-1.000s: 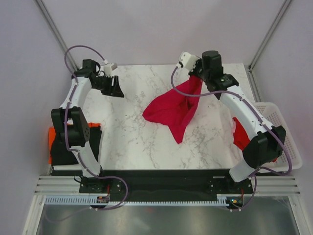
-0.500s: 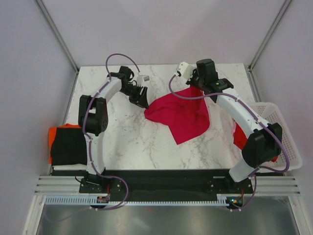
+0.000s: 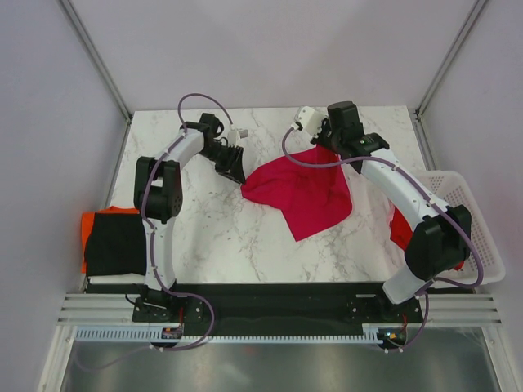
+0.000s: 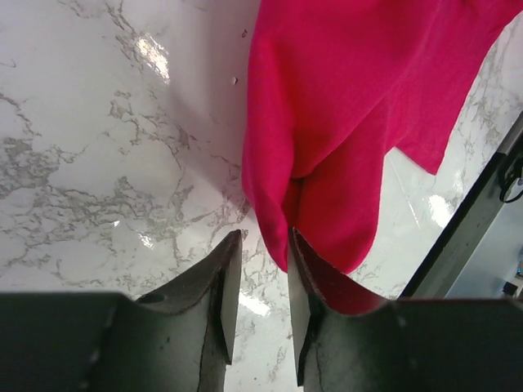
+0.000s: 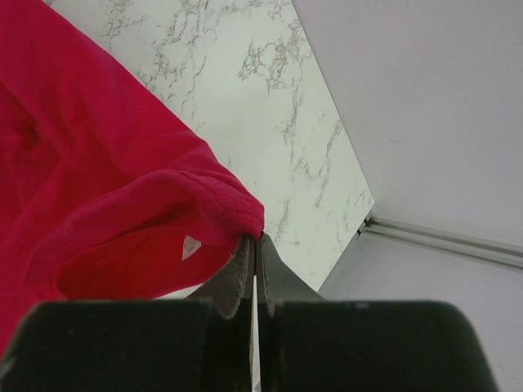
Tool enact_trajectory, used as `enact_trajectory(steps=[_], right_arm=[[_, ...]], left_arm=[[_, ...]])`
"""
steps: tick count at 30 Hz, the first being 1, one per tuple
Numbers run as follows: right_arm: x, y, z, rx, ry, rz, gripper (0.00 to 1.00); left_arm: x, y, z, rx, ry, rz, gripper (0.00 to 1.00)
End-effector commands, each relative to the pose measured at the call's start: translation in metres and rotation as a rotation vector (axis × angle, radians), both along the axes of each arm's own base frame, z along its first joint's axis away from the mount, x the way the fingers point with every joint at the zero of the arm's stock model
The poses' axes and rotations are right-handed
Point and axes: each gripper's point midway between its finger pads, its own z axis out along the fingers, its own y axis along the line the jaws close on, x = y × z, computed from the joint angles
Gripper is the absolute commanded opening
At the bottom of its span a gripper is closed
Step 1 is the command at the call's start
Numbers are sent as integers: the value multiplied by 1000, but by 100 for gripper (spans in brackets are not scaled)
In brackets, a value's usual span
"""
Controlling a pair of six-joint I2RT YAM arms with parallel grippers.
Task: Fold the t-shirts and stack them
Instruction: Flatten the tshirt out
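- Lying at the near left edge of the table (image 3: 212, 241), a black shirt (image 3: 114, 243) rests on an orange shirt (image 3: 85, 233).
- At the near right, a red shirt (image 3: 400, 229) sits in the white basket (image 3: 478, 233).
- Mid-table lies the crumpled crimson-pink shirt (image 3: 304, 192).
- At its left corner, the left gripper (image 4: 261, 238) holds nothing, jaws partly apart around the cloth.
- Farthest, the right gripper (image 5: 255, 238) pinches the shirt's far edge, jaws tight together.

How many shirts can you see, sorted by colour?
Pink shirt: 1
Black shirt: 1
Orange shirt, mostly hidden under the black one: 1
Red shirt, in the basket: 1
Total: 4 shirts
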Motion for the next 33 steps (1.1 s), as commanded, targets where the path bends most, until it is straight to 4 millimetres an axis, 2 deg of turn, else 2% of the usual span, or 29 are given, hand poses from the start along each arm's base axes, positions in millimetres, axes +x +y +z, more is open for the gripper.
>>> enact_trajectory(steps=[1, 3, 4, 8, 10, 13, 14, 16, 17, 20, 21, 22, 24, 25, 27, 28, 29, 30, 31, 32, 33], right_arm=[[6, 4, 24, 51, -68, -7, 0], [7, 5, 28, 56, -78, -10, 0], [8, 5, 27, 56, -77, -10, 0], [10, 5, 30, 64, -85, -16, 0], [9, 5, 32, 64, -91, -18, 0], [11, -1, 50, 65, -139, -44, 0], [13, -3, 63, 78, -171, -54, 0], [11, -8, 87, 116, -227, -85, 0], [12, -9, 106, 150, -274, -97, 0], [6, -17, 145, 267, -347, -138, 0], [3, -18, 153, 291, -357, -141, 0], [-7, -16, 165, 323, -373, -117, 0], [-20, -14, 170, 350, -355, -91, 0], [-33, -17, 183, 373, -374, -80, 0], [-48, -19, 185, 412, -363, -86, 0], [-61, -19, 184, 419, -345, -60, 0], [-66, -18, 180, 418, -333, -49, 0], [-71, -20, 179, 422, -331, -51, 0], [-71, -20, 164, 413, -302, -58, 0], [-70, -20, 158, 412, -290, -63, 0], [-68, -18, 150, 407, -272, -60, 0]], left_arm=[[0, -7, 12, -33, 3, -10, 34], [-1, -8, 13, -37, 3, -15, 23], [-2, -11, 19, -65, -6, -34, 12], [-5, -14, 28, -87, -7, -49, 6], [-2, -8, 29, -57, -30, -50, 2], [6, 10, 57, -25, -112, -31, 2], [12, 16, 81, -22, -180, -25, 2], [20, 38, 108, 14, -267, -5, 2], [24, 45, 141, 19, -361, 7, 2], [27, 69, 183, 64, -501, 23, 2], [21, 74, 202, 78, -553, 28, 2], [19, 83, 208, 105, -578, 32, 2], [7, 89, 223, 114, -616, 19, 2], [-3, 95, 238, 125, -661, 15, 2], [-16, 101, 234, 150, -655, 17, 2], [-29, 104, 226, 160, -635, 10, 2], [-36, 102, 219, 150, -612, -4, 6], [-42, 95, 210, 115, -582, -30, 24], [-47, 90, 187, 99, -518, -42, 34], [-48, 85, 175, 82, -485, -49, 41], [-48, 78, 163, 56, -433, -44, 55]])
